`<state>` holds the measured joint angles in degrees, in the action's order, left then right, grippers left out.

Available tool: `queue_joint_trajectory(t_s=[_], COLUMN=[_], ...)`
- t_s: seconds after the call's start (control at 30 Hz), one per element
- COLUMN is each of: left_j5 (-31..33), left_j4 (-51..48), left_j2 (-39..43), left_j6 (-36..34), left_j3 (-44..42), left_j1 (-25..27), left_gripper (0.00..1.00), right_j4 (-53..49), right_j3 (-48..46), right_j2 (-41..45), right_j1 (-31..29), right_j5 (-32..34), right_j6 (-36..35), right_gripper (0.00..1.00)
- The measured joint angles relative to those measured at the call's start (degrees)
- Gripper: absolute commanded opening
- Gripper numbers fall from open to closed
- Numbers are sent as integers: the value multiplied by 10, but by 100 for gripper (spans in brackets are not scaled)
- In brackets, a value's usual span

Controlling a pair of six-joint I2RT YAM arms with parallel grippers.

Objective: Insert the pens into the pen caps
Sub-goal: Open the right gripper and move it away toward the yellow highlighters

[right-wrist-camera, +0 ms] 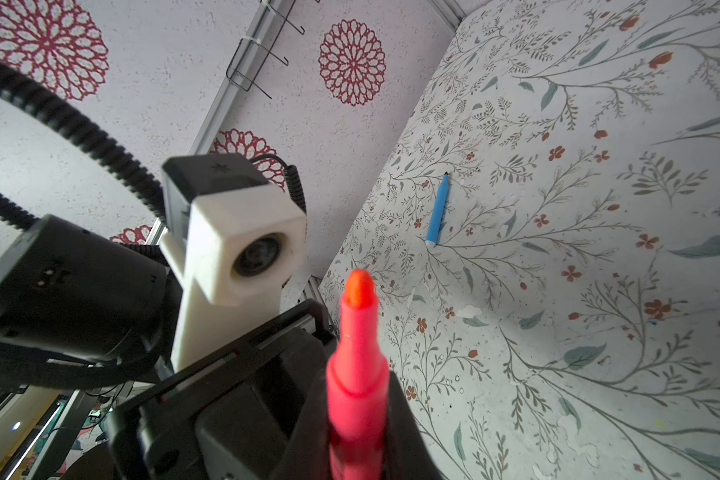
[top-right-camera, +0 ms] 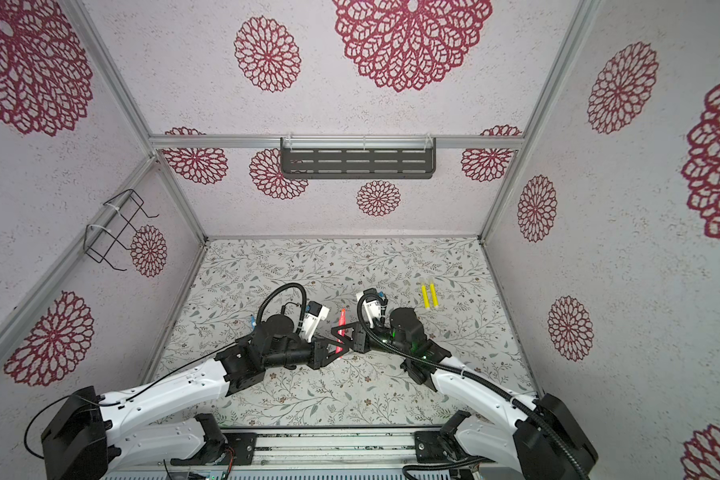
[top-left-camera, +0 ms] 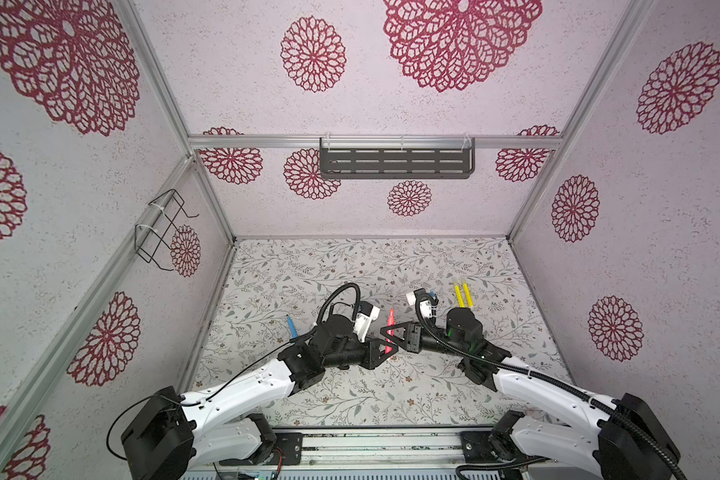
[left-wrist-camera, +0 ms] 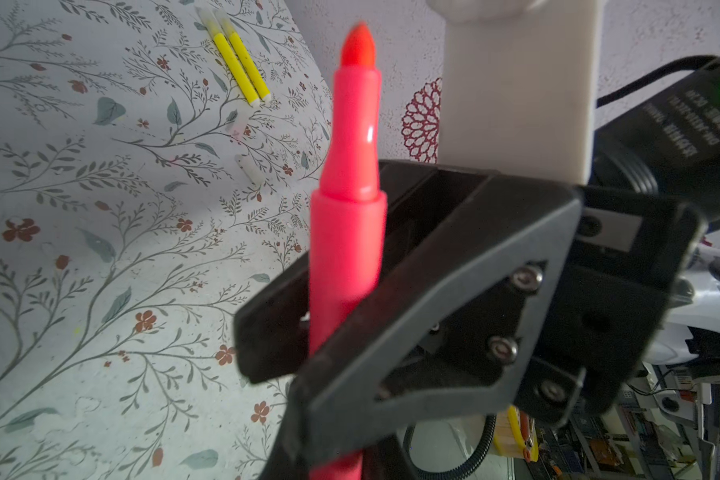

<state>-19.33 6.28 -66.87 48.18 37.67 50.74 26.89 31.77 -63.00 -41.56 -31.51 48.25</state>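
Pale, rough-textured walls (top-left-camera: 246, 104) printed with crimson lace-like rosettes close the cell in on three sides, joined by aluminium frame rails (top-left-camera: 267, 142). On the back wall a dark slotted shelf (top-left-camera: 395, 163) hangs from the rail. A black wire rack (top-left-camera: 163, 228) is tied to the rail on the left wall. Below, the counter (top-left-camera: 350, 266) is covered with a light sheet patterned in grey-green sprigs, leaves and small rust-red flowers. In the wrist views its surface shows scuffs and chipped patches.

Both arms meet over the middle of the counter. The pink-red pen (top-left-camera: 391, 320) is held off the surface between them, with its bare orange-red nib pointing toward the back wall. The left gripper (top-left-camera: 391, 350) has its jaws pressed onto the pen's lower barrel. The right gripper (top-left-camera: 387, 331) has its jaws on either side of the barrel, a little nearer the nib. Whether they pinch it or stand just off it cannot be told.

The blue pen (top-left-camera: 292, 326) lies on the counter to the left, just beside the left arm (top-left-camera: 333, 332). Two yellow pens (top-left-camera: 459, 296) lie side by side to the right and farther back, with pale translucent far ends. Near them, in the left wrist view, two loose clear pen caps (left-wrist-camera: 248, 168) lie on the sheet, apart from each other.
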Motion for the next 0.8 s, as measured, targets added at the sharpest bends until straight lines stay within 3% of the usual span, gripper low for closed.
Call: queue_joint_trajectory(t_s=[0.13,0.23,0.27,0.6,0.8], left_j5=[27,54,62,115,130], left_j4=[-11,-37,-49,-101,-118], left_j2=[17,31,36,66,68], left_j6=[1,1,1,1,1], left_j3=[-3,-3,-3,-14,-23], left_j1=[-10,-13,-13,-14,-13], left_gripper=[0,0,0,0,0], right_j4=[-24,-84,-115,-401,-495], right_j3=[-2,1,5,113,178], right_j2=[27,70,86,184,135], right_j1=[3,3,3,16,44], right_j5=[25,75,97,384,421], right_j6=[-2,-18,-27,-78,-97], right_gripper=[75,86,97,99,99])
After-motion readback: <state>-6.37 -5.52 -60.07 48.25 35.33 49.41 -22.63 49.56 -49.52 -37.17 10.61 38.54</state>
